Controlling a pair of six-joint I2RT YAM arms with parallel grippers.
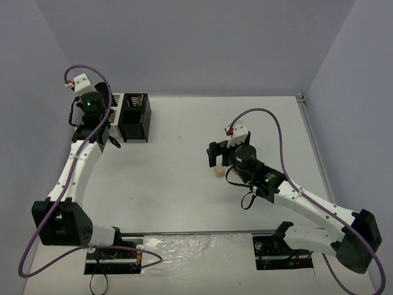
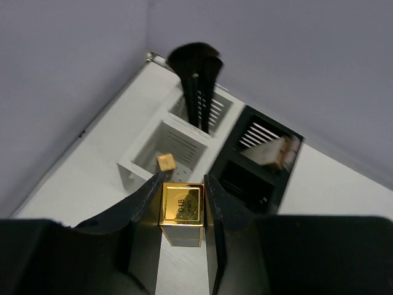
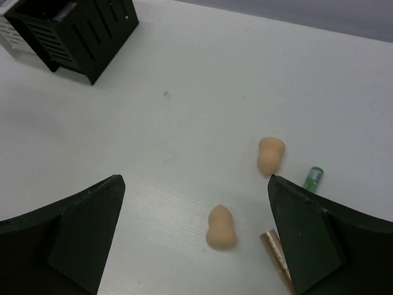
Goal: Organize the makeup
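**Left side, 10 o'clock on the table (image 1: 184,203).**
- The left gripper (image 2: 184,183) is clenched on a black-and-gold lipstick (image 2: 182,208), gold end face toward the wrist camera.
- It sits at the near edge of the white bin (image 2: 130,171). I cannot tell whether it is over the compartment or just short of it.

**Already stowed:**
- The far cell of the white bin holds the black brushes (image 2: 198,80), standing bristles up.
- The near cell holds a gold-capped piece (image 2: 165,161), probably another lipstick.
- The black bin (image 2: 247,161), touching the white bin at its 3 o'clock side, holds a pale flat item in its far cell, likely a palette (image 2: 270,152). Its near cell is too dark to read.

**Right side, about 3 o'clock from table centre.**
- The right gripper (image 3: 195,184) is released, jaws spread wide and holding nothing, above loose items.

**Loose on the table, in the right wrist view:**
- One of two peach sponges (image 3: 221,227) lies between the jaws; the other is at its 1 o'clock.
- A green tube (image 3: 314,178) and a rose-gold tube (image 3: 274,249) lie near the right jaw.

**Judgement:** roughly mid-task. One lipstick is about to be binned, and at least four items need collecting.
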